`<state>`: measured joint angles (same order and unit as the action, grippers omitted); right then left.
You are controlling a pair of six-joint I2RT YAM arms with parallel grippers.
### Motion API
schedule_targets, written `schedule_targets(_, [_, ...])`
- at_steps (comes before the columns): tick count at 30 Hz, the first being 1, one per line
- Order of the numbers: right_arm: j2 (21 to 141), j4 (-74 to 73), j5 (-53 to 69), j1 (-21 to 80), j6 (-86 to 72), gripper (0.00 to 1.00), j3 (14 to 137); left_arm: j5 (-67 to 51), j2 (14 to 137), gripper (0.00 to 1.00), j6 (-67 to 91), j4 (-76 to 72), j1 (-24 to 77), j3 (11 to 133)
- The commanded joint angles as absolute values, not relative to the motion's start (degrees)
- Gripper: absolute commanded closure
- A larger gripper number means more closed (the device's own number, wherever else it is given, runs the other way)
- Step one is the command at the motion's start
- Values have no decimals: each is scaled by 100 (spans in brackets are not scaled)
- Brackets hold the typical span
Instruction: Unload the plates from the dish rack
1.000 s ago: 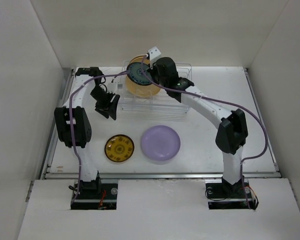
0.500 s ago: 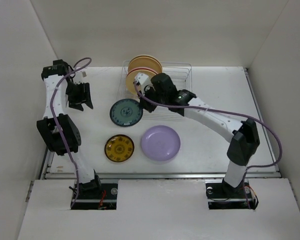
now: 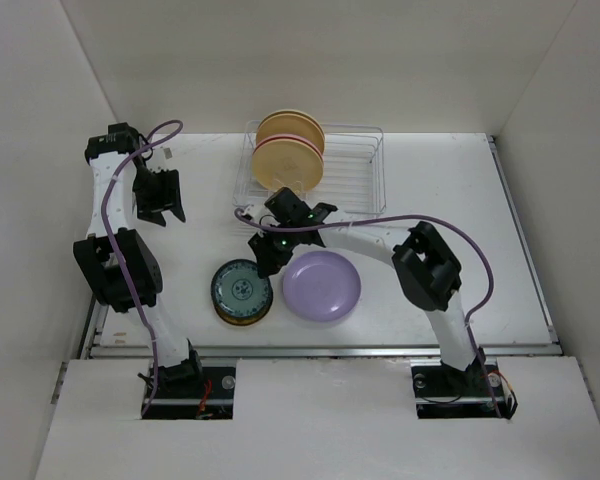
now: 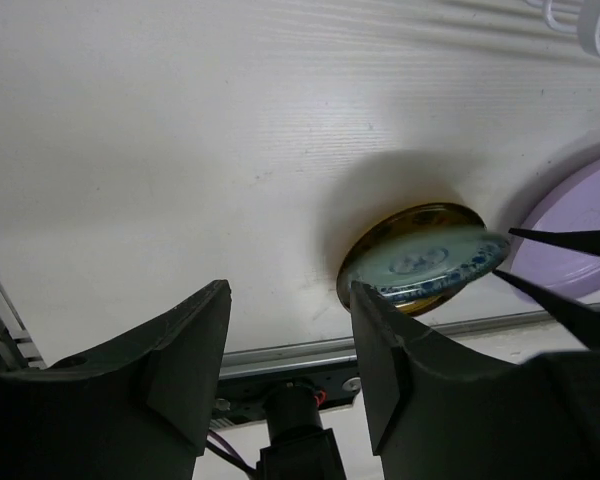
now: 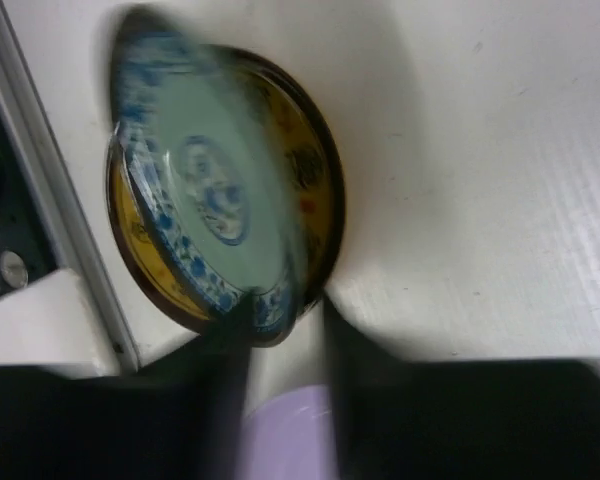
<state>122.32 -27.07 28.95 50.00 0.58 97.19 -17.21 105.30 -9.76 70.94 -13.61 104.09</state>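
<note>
Teal plate (image 3: 242,290), tilted, rim at right pincer (image 3: 264,264)

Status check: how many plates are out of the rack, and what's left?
Done: lavender plate and amber plate lie on the table. Now: right gripper has let go of the teal plate tilted over the amber one. Remaining: two plates upright in the dish rack; the left gripper is open, empty.

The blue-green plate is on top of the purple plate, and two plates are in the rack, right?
No. The blue-green plate is over the yellow plate, not the purple plate, which lies beside them. The top and right wrist views show it. Two plates are in the rack.
</note>
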Motion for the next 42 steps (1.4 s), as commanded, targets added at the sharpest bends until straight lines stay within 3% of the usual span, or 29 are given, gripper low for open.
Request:
schedule_targets(1, [12111, -2540, 2971, 5133, -62, 50, 10107, -1661, 10204, 52, -905, 7067, -1362, 10389])
schedule_targets(4, [12111, -2593, 2892, 5133, -62, 25, 10194, -1661, 10204, 52, -967, 6997, -1362, 10503])
schedule_targets(5, [12033, -2671, 2831, 5133, -62, 24, 10248, -1713, 10204, 52, -1036, 6996, -1310, 10590])
schedule_targets(12, [10926, -2576, 2076, 4650, -482, 23, 10416, -1644, 10511, 54, -1696, 6373, -309, 11539])
schedule_targets(20, [9757, -2418, -559, 2965, -1379, 20, 9617, -1714, 11090, 55, -2364, 4309, 860, 11821])
schedule_targets(24, [9353, -2347, -790, 2541, -1380, 20, 9195, -1425, 11625, 55, -2425, 3183, 1256, 11873])
schedule_targets(32, [8912, -2347, -896, 2251, -1380, 20, 8544, -897, 12472, 61, -2602, 2717, 1450, 12472])
schedule_targets(36, [8842, -2294, -792, 2250, -1380, 20, 8420, -625, 12533, 76, -2602, 2514, 1450, 12472])
schedule_targets(39, [8842, -2294, -721, 2250, -1380, 20, 8420, -571, 12472, 93, -2671, 2583, 1450, 12393])
schedule_targets(42, [8842, -2294, -598, 2250, -1380, 20, 8420, -519, 12165, 97, -2769, 2567, 1450, 11990])
